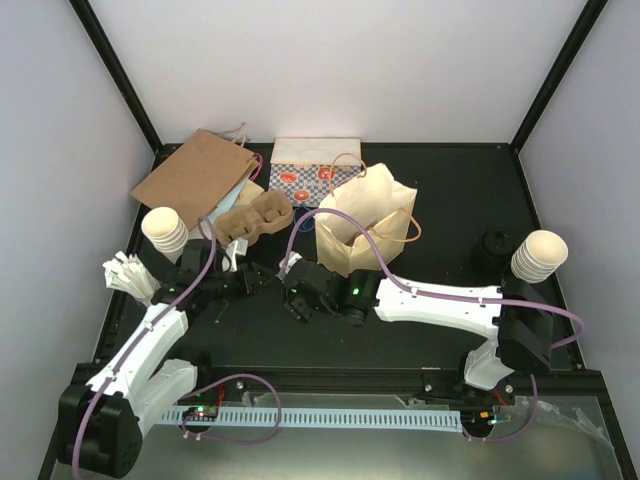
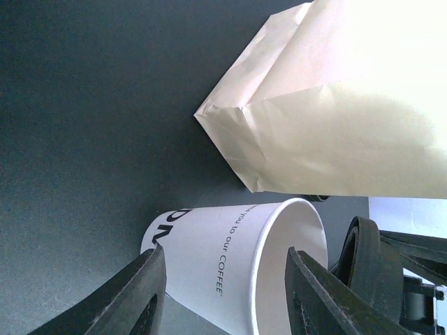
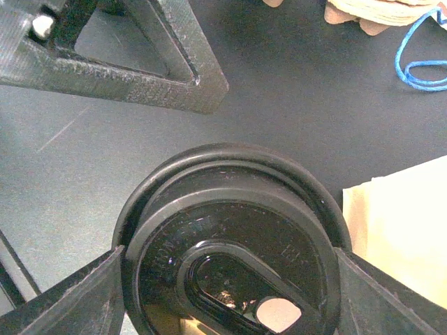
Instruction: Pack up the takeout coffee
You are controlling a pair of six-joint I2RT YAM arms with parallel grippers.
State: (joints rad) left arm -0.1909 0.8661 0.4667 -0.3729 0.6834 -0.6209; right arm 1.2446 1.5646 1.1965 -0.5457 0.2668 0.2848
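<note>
From above, the left hand (image 1: 262,281) and the right hand (image 1: 293,297) are seen close together over the black tabletop (image 1: 450,190), near the open cream paper bag (image 1: 365,225). In the left wrist view, the small white paper cup (image 2: 223,272) is seen with no lid on, between the half-spread fingers of the left hand. Whether it is gripped cannot be told. In the right wrist view, the round black plastic lid (image 3: 230,258) is held by the right hand.

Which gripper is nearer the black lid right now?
Right. The right gripper holds the black lid between its fingers; the left gripper straddles the white paper cup beside it.
</note>
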